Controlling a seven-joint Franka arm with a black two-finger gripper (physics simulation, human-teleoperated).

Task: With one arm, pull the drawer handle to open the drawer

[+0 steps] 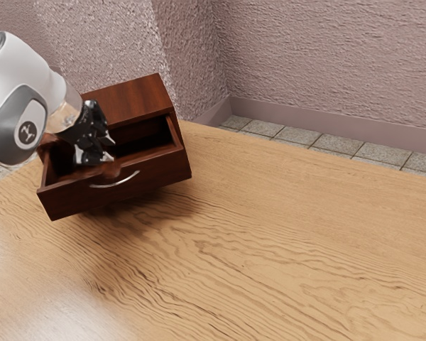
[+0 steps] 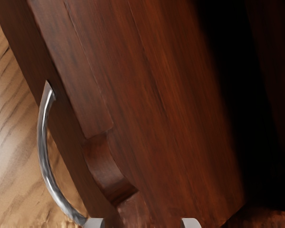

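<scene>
Sitting near the far edge of the wooden table (image 1: pixel 284 256), toward the exterior view's left, a small dark-wood cabinet (image 1: pixel 131 96) has its drawer (image 1: pixel 149 167) drawn well out. The black gripper (image 1: pixel 92 158) hangs at the top edge of the drawer front, just above the curved metal handle (image 1: pixel 115 181). I cannot tell whether it is open or closed. A hard pull from here could, I judge, drag the whole cabinet or bring the drawer right out.
</scene>
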